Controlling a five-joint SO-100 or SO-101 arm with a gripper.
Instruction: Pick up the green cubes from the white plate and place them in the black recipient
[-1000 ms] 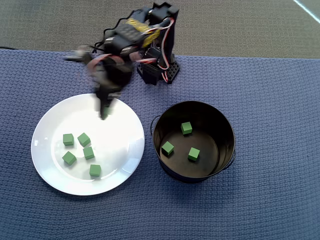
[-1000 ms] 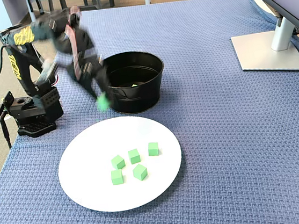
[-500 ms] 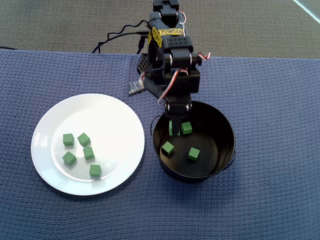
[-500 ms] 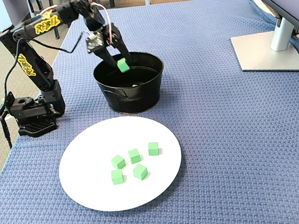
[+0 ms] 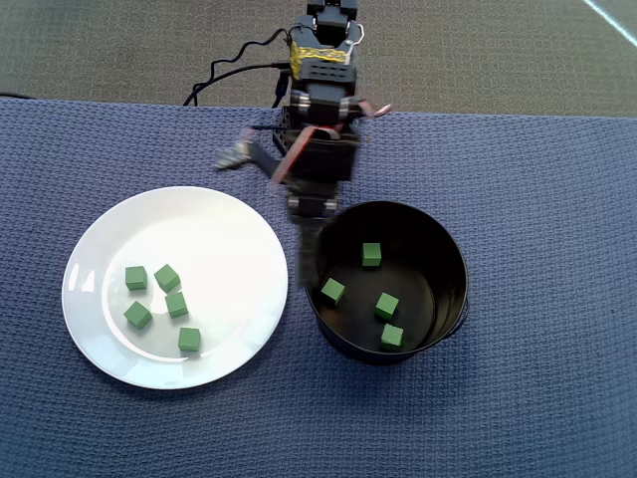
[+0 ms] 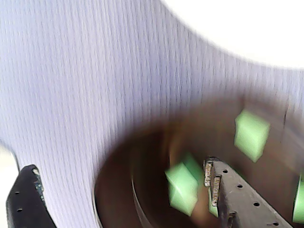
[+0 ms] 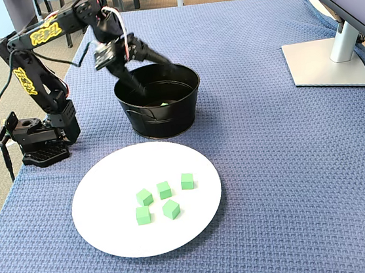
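Observation:
The white plate (image 5: 234, 234) lies on the left in the overhead view with several green cubes (image 5: 166, 277) on it; it also shows in the fixed view (image 7: 108, 178) with its cubes (image 7: 164, 190). The black recipient (image 5: 450, 261) stands right of the plate and holds several green cubes (image 5: 386, 306). My gripper (image 5: 320, 249) hangs over the pot's left rim, open and empty. In the wrist view the gripper (image 6: 119, 166) is spread wide over the pot (image 6: 118, 190), and a blurred green cube (image 6: 183, 187) lies beside the right finger (image 6: 228, 190).
The arm's base (image 7: 37, 136) and cables sit at the table's far left in the fixed view. A monitor stand (image 7: 329, 60) stands at the right. Blue woven cloth (image 5: 537, 398) covers the table.

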